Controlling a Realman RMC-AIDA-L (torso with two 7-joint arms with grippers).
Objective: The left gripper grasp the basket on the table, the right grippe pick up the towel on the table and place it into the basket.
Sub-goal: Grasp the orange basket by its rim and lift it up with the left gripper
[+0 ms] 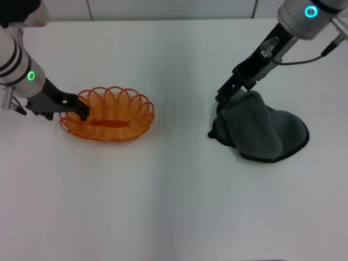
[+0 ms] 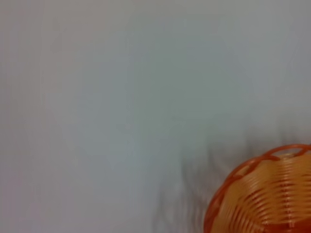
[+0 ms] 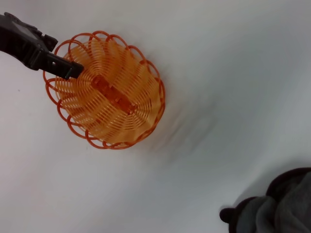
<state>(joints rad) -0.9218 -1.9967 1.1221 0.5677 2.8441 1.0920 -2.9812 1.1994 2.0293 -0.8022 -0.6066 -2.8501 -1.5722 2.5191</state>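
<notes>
The orange basket (image 1: pixel 111 114) stands on the white table (image 1: pixel 174 206) at the left. My left gripper (image 1: pixel 80 107) is open at the basket's left rim; the right wrist view shows the basket (image 3: pixel 109 92) with that black claw (image 3: pixel 60 67) over its looped edge. In the left wrist view only a part of the basket (image 2: pixel 265 194) shows. The dark grey-green towel (image 1: pixel 263 130) lies at the right, one fold pulled up off the table. My right gripper (image 1: pixel 226 101) is open over that raised fold at the towel's upper left. A corner of the towel (image 3: pixel 279 208) shows in the right wrist view.
Bare white table lies between the basket and the towel and across the whole front. The table's far edge (image 1: pixel 163 20) runs along the back, behind both arms.
</notes>
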